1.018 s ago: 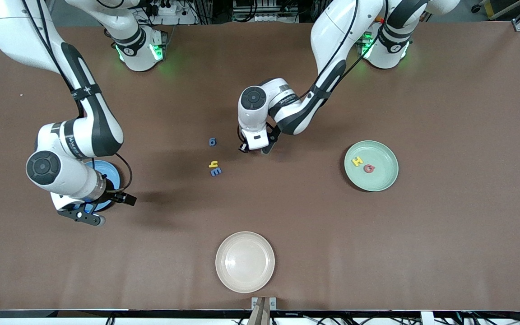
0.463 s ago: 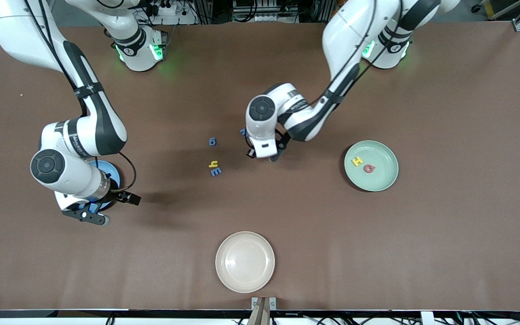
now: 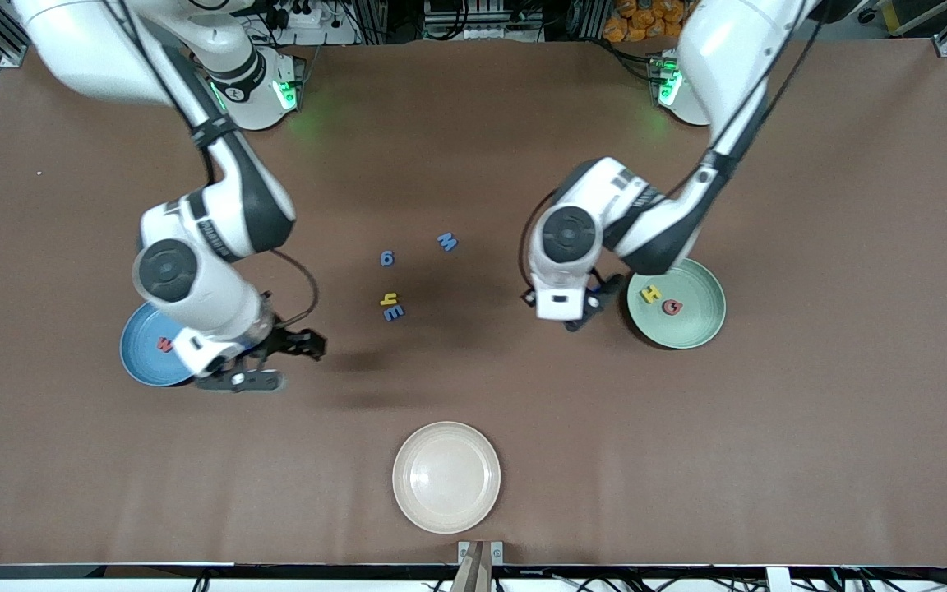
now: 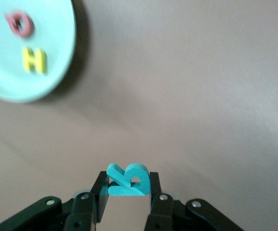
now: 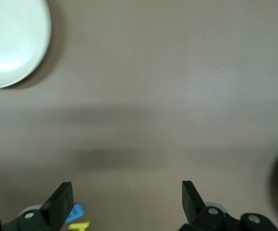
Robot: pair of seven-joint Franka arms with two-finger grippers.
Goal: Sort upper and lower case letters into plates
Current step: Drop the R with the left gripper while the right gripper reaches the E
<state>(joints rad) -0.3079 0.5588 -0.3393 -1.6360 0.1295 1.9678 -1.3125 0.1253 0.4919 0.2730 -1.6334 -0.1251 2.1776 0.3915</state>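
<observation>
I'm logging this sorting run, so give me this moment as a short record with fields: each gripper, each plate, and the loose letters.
left gripper: shut on teal letter, over bare table beside the green plate
right gripper: open, empty, over the table beside the blue plate
green plate: holds yellow H and red letter
blue plate: holds one red letter
cream plate: empty, nearest the front camera
loose on table: blue M, blue g, yellow letter, blue E
</observation>
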